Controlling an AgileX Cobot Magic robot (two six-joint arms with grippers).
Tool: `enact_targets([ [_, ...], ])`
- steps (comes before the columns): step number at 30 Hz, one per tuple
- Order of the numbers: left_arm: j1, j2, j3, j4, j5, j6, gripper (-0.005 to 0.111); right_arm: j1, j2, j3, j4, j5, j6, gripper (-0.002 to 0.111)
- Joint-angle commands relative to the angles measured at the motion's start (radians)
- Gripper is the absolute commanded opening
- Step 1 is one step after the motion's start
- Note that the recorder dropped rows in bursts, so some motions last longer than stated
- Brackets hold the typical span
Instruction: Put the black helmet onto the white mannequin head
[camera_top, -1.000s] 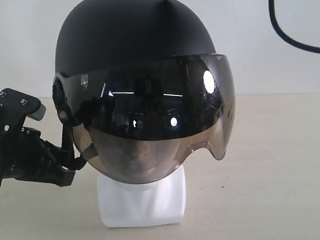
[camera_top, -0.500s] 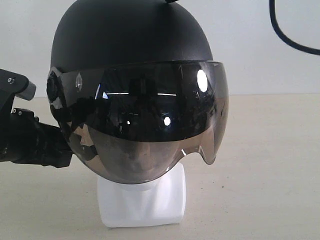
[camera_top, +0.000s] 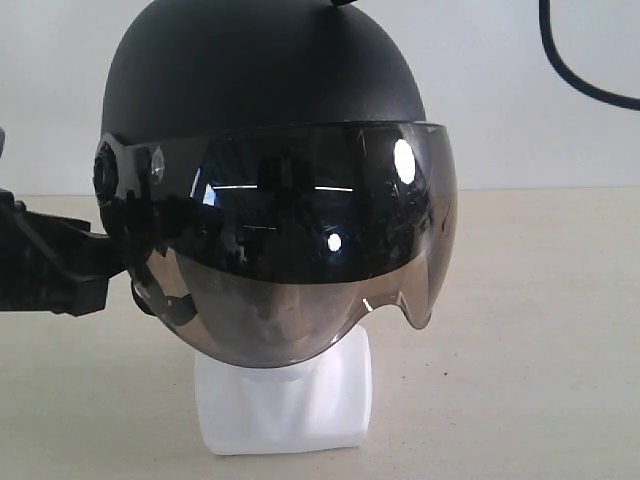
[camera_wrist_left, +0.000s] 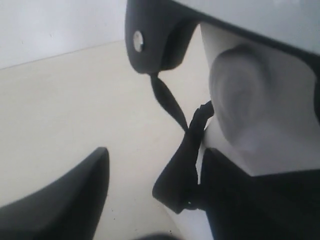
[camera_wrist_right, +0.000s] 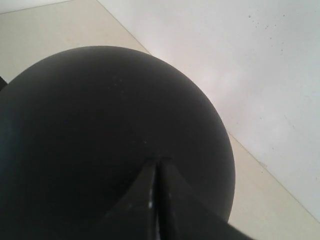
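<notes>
The black helmet sits on the white mannequin head, and its smoky visor covers the face. My left gripper is to the left of the helmet, at chin height. In the left wrist view the left gripper is open. The helmet's black chin strap hangs loose between the fingers, close to one of them, beside the mannequin's ear. My right gripper is shut, its tips resting on the helmet's crown.
A black cable loops down at the top right in front of the white wall. The beige tabletop stretches to the right of the mannequin and in front of it.
The left gripper has opened and drawn back to the left, away from the helmet's side. The helmet shifted slightly left and settled a second ago, then stayed still.
</notes>
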Motion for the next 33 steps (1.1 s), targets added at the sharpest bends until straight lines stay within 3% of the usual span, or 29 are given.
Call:
enact_targets([
  [1,-0.004,-0.066,0.052,0.017,0.030,-0.061,0.054,0.000,0.002,0.005,-0.002,0.035,-0.002,0.000],
  [7,-0.004,-0.212,0.070,0.017,0.040,-0.083,0.049,0.000,0.002,0.005,-0.025,0.037,0.002,0.000],
  [14,-0.004,-0.392,0.064,0.017,0.131,-0.083,0.022,0.000,0.002,0.005,-0.025,0.037,0.004,0.000],
  [18,-0.004,-0.429,0.022,0.017,0.111,-0.083,0.006,0.000,0.002,0.005,-0.027,0.009,0.014,0.000],
  [25,-0.004,-0.400,-0.077,0.017,0.038,-0.080,0.004,0.000,-0.053,0.005,-0.113,-0.056,0.100,0.000],
  [33,-0.004,-0.326,-0.114,0.017,-0.045,-0.083,0.004,-0.001,-0.106,0.005,-0.483,0.020,0.417,0.000],
])
